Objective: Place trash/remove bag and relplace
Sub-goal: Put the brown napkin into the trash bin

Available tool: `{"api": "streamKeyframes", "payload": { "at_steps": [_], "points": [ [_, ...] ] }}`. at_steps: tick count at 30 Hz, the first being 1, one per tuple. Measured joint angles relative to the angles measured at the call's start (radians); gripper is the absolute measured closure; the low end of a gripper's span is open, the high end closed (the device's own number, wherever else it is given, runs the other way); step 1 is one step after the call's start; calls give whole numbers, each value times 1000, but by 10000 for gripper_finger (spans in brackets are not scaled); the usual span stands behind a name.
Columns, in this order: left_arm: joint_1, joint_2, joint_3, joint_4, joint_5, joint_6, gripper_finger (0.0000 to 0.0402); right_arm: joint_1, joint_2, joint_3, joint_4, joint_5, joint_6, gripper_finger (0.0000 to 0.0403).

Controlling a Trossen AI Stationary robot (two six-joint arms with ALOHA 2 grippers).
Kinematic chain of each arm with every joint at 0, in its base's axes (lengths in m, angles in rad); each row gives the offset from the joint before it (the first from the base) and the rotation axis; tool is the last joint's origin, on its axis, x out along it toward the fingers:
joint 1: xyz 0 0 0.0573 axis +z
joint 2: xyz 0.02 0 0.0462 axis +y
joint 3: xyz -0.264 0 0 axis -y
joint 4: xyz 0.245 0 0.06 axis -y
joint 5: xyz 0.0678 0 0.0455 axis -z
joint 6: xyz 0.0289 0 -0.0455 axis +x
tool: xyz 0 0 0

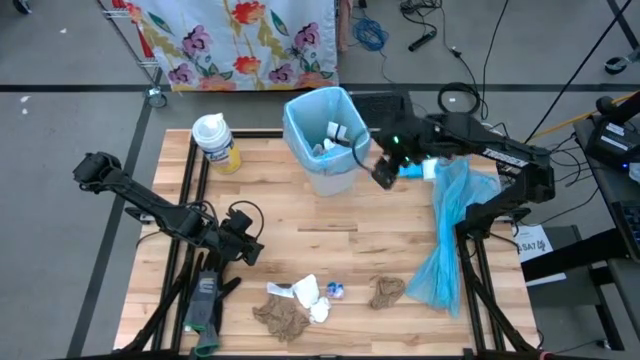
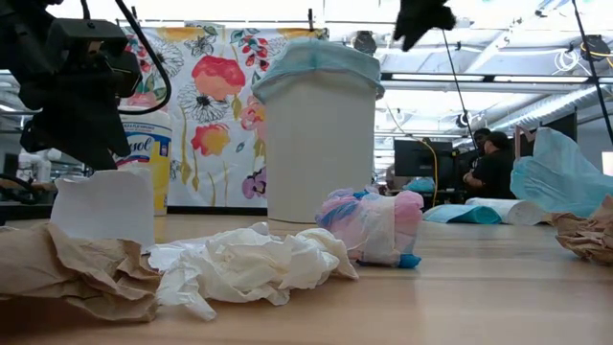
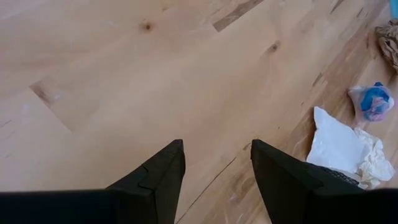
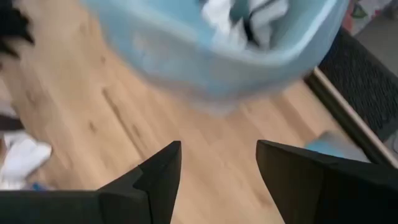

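On the desk [image 1: 330,235], trash [image 1: 300,302] is lying; I am holding right gripper [image 1: 384,176] open beside bin [image 1: 322,140], left gripper [image 1: 243,250] parted, empty.

Wipes canister [image 1: 216,142], floral cloth [image 1: 240,40], gloves [image 1: 205,305]

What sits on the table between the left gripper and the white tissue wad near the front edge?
A flat white paper piece: in the high view it separates the left gripper from the white tissue wad; the left wrist view shows the same white piece.
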Motion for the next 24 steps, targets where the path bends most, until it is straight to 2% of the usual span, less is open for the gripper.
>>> {"api": "streamKeyframes", "payload": {
  "at_steps": [6,12,18,24],
  "points": [
    [0,0,0,5,0,-2,215,188,-101,-201,21,52,156,204],
    [0,0,0,5,0,-2,215,405,-203,-521,223,59,363,204],
    [0,0,0,3,-12,-1,215,593,-203,-765,458,-52,487,204],
    [0,0,0,0,-14,0,215,728,-128,-889,613,-124,550,204]
  ]
}}
